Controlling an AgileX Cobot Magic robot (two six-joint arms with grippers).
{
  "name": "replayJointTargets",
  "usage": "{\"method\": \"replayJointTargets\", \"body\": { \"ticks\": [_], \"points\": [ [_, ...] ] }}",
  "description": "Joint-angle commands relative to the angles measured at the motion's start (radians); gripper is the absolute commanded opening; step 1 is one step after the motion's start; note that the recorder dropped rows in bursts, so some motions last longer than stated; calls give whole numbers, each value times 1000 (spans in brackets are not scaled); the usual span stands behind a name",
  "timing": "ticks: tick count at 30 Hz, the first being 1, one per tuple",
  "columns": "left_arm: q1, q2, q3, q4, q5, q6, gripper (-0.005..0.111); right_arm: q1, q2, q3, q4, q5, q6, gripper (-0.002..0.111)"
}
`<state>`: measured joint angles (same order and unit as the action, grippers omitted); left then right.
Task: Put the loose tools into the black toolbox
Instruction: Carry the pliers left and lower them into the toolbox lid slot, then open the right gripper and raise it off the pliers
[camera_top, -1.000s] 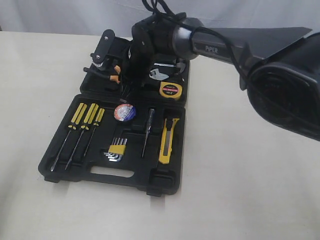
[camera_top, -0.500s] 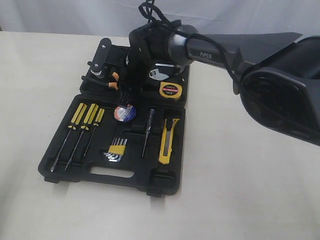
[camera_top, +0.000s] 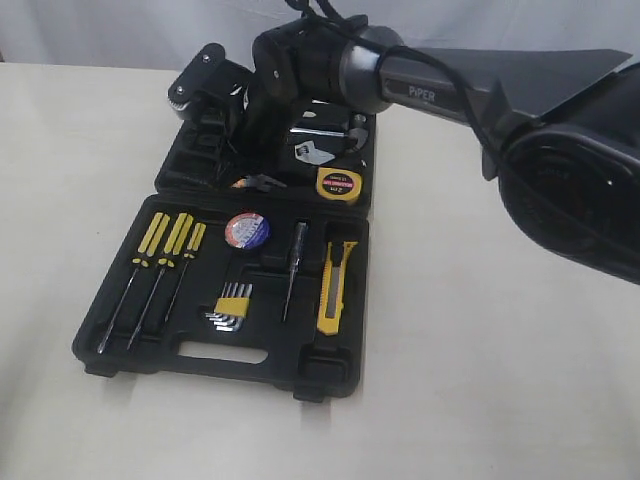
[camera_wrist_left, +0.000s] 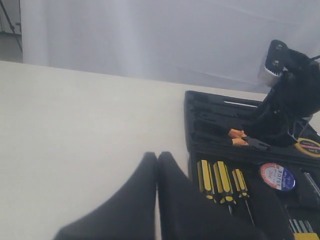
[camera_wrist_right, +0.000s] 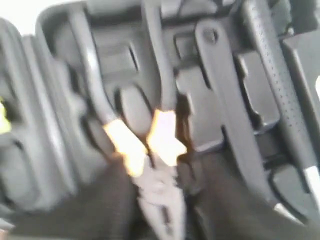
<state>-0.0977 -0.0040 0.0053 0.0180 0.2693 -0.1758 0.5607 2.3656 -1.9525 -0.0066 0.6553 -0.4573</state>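
Exterior view: your right claw (camera_wrist_right: 162, 175) is open over the nose of the pliers (camera_top: 256, 182) in the far half of the black toolbox (camera_top: 330, 370), twelve o'clock from the tape roll (camera_top: 247, 230). Your left claw (camera_wrist_left: 157, 160) is together, empty. Left askew, the handles could miss their recess.

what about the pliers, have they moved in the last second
Yes. The pliers were up above the level of the tape measure; now they sit lower, level with it and closer to it.
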Motion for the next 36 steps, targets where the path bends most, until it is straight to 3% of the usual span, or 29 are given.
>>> {"method": "replayJointTargets", "body": {
  "ticks": [1, 8, 13, 20, 36],
  "points": [
    [-6, 4, -5, 0, 0, 0, 0, 2, -8, 0, 81, -13, 126, 0],
    [-6, 4, -5, 0, 0, 0, 0, 2, 51, 0, 118, -129, 226, -1],
    [-6, 4, -5, 0, 0, 0, 0, 0, 79, 0, 106, -81, 226, -1],
    [-6, 4, -5, 0, 0, 0, 0, -18, 81, 0, -93, 11, 369, -1],
    [-6, 4, -5, 0, 0, 0, 0, -19, 27, -36, -36, 62, 365, -1]
  ]
}}
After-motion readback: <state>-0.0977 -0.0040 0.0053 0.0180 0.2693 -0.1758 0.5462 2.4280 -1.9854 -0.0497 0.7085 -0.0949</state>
